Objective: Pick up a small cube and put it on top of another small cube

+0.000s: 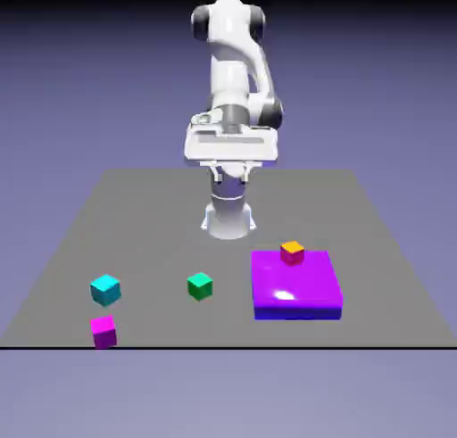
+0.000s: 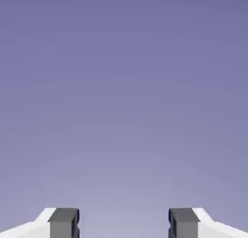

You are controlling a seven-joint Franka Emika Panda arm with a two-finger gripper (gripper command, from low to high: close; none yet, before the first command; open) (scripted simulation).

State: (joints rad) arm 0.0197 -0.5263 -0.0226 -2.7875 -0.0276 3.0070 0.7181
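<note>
Several small cubes lie on the grey table [image 1: 161,222]: a cyan cube [image 1: 105,289] and a magenta cube [image 1: 103,331] at the exterior view's left, and a green cube [image 1: 200,286] near the middle. An orange-topped cube [image 1: 292,252] sits on the back edge of a flat purple block [image 1: 296,285]. My gripper [image 1: 230,170] hangs high above the table near the robot's base, far from every cube. In the hand view my gripper [image 2: 124,223] is open, its grey fingertips [image 2: 64,222] wide apart, with only the backdrop between them.
The purple block is a low raised slab at the exterior view's right. The robot's base [image 1: 229,218] stands behind the cubes. The table's front edge runs just below the magenta cube.
</note>
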